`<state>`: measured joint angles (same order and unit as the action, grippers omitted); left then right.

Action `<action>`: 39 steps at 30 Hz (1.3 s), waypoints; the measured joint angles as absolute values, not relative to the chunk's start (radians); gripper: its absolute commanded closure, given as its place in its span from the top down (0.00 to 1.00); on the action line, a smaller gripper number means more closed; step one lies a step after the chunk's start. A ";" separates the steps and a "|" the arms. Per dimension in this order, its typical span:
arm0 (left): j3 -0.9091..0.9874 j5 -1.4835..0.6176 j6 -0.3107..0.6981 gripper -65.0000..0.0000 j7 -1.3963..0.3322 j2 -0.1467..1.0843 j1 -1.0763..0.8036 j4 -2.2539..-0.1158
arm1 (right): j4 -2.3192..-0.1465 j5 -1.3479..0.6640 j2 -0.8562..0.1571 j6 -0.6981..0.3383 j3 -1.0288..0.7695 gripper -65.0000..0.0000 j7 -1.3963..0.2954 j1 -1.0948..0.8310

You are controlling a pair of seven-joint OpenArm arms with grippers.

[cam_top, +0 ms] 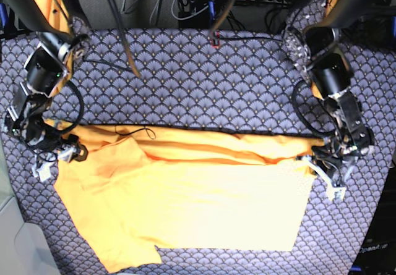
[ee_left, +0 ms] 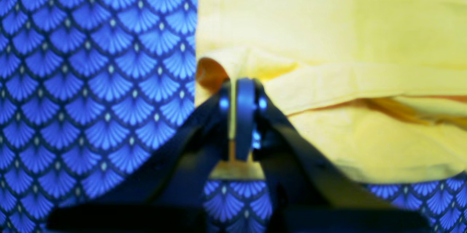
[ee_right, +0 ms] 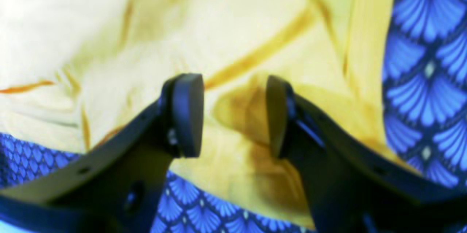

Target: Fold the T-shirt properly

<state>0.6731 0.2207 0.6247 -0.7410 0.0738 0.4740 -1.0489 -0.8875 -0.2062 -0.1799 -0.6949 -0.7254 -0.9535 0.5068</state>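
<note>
Pinching hem corner of plain orange-yellow cotton T-shirt (ee_left: 328, 25): left gripper (ee_left: 239, 90) clamped | right gripper (ee_right: 233, 116) jaws apart, straddling fabric, unheld | shirt's long axis spans both jaws.

You see the scallop-patterned cloth (cam_top: 204, 96) covering the whole work surface, blue-grey with small pale dots. The orange-yellow T-shirt (cam_top: 204, 207) lies directly on it, spread across the near half, one sleeve reaching toward the near left corner.
</note>
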 measured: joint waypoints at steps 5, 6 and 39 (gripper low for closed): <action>0.673 0.220 0.625 0.00 -0.741 0.074 0.475 -1.049 | -0.885 -0.195 -0.199 -0.695 -0.690 0.45 -0.944 0.521; 0.673 0.220 0.625 0.00 -0.739 0.074 0.475 -1.049 | -0.885 -0.196 -0.215 -0.695 -0.666 0.45 -0.937 0.528; 0.673 0.220 0.625 0.00 -0.743 0.067 0.475 -1.049 | -0.439 -0.127 -0.363 -0.691 -0.255 0.45 -0.508 0.714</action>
